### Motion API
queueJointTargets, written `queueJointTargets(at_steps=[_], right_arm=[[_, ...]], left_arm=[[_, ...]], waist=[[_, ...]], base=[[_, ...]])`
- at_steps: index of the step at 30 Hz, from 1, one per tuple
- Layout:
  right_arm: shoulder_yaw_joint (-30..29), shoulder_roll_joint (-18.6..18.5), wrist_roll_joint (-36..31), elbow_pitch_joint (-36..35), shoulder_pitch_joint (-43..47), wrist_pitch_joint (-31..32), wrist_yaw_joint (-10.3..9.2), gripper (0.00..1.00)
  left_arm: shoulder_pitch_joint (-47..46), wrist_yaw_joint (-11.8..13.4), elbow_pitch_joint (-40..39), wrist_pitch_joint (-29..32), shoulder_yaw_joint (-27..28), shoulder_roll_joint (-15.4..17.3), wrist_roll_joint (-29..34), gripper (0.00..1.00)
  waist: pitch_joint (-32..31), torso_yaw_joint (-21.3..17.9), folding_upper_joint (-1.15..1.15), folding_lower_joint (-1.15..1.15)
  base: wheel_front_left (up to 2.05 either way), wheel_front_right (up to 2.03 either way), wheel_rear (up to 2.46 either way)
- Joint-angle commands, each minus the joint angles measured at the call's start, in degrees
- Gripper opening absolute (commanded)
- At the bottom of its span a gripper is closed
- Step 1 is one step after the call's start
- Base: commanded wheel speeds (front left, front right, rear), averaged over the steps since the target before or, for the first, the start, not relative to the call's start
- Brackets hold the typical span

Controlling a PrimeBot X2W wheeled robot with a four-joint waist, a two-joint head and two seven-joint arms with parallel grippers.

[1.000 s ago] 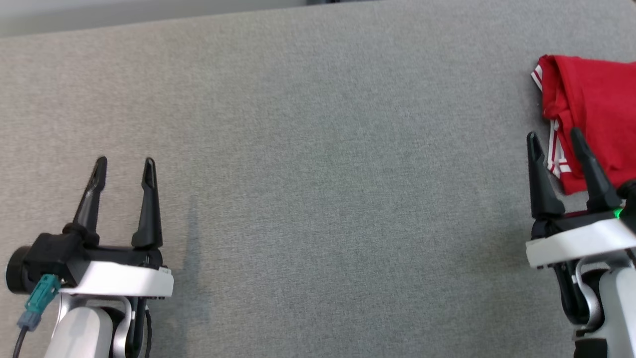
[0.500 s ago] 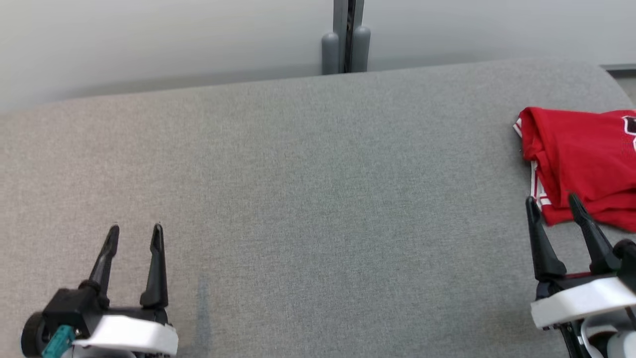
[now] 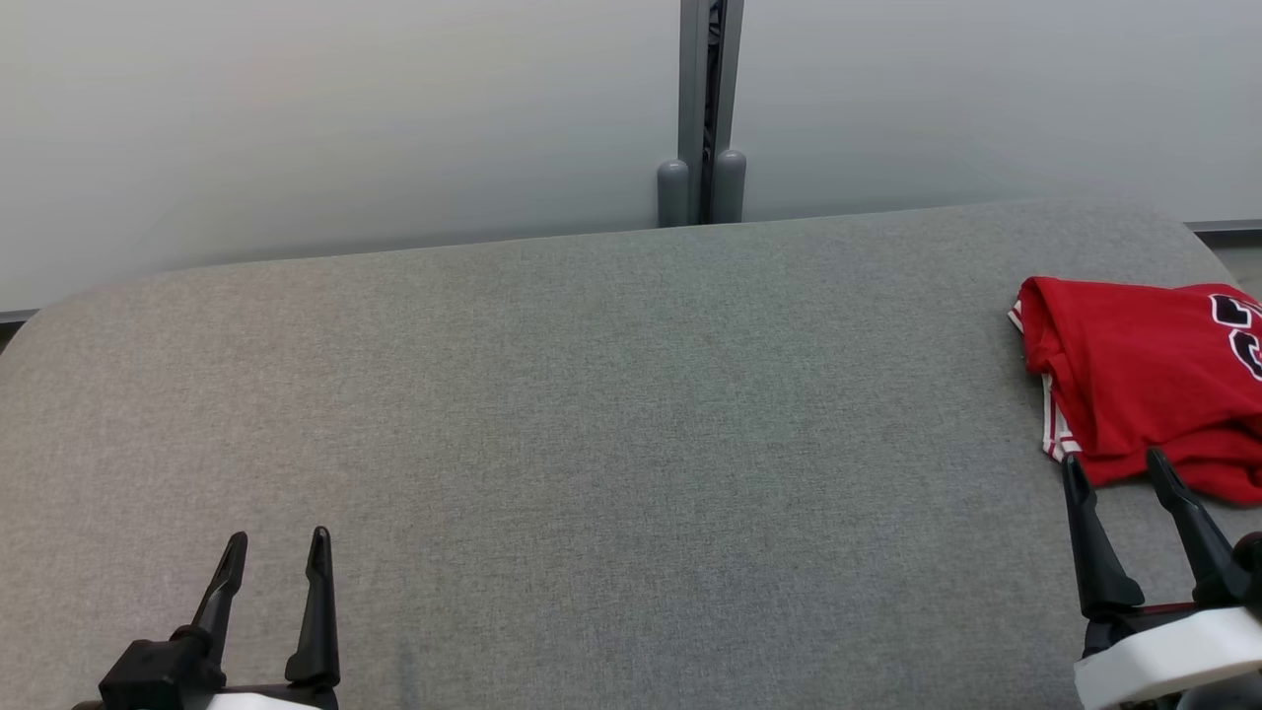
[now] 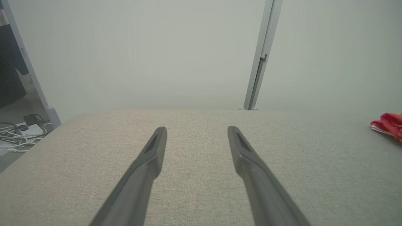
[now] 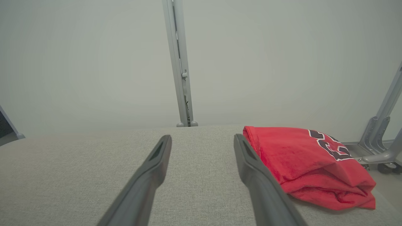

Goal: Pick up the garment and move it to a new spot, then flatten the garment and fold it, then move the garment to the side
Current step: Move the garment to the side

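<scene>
One garment (image 5: 298,160) — beside right end effector (image 5: 202,137)

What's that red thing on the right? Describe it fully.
The red garment looks like a soft jersey, folded into a thick bundle, with white striped trim at one edge and black-and-white lettering on top. It lies at the right end of the grey fabric table. The open right gripper is beside it, not gripping.

Grey fabric tabletop (image 3: 592,424); pale frosted wall panels (image 3: 296,118), grey metal post (image 3: 702,99) between; white cables (image 4: 15,139) on floor
</scene>
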Motion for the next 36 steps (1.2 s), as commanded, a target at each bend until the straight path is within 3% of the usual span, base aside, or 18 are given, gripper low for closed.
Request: queueJointTargets(at_steps=[1,36], right_arm=[[-0.04,-0.09,-0.11,-0.43,0.54,0.22,-0.01,1.0],[-0.59,-0.26,-0.12,-2.07,2.37,1.44,-0.01,1.0]], left_arm=[[0.07,0.28,-0.3,0.14,0.04,0.34,-0.17,1.0],[-1.82,0.94,-0.23,0.63,-1.82,1.43,-0.34,1.0]], waist=[[-0.12,0.12,0.0,0.0],[-0.34,1.03,0.0,0.0]], base=[[0.0,0.0,0.0],[0.0,0.0,0.0]])
